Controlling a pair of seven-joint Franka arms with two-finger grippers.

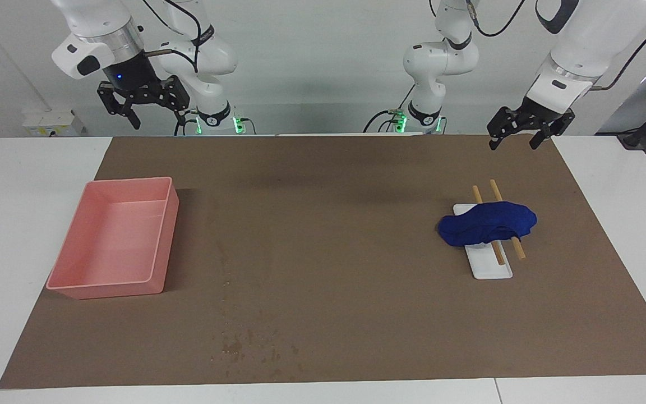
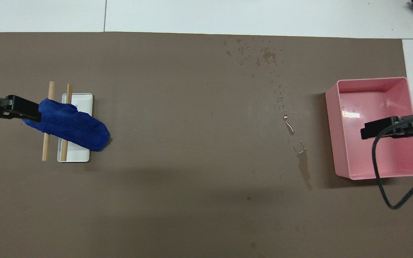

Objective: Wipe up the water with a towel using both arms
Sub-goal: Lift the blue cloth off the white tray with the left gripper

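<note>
The deep-blue towel lies draped over two wooden sticks on a white flat stand, toward the left arm's end of the brown mat. Spilled water shows as scattered drops and a thin trail on the mat, farther from the robots than the towel. My left gripper hangs open in the air, clear of the towel. My right gripper hangs open high over the pink tray. Neither holds anything.
A pink tray stands on the mat toward the right arm's end. The brown mat covers most of the white table. A black cable loops down from the right arm.
</note>
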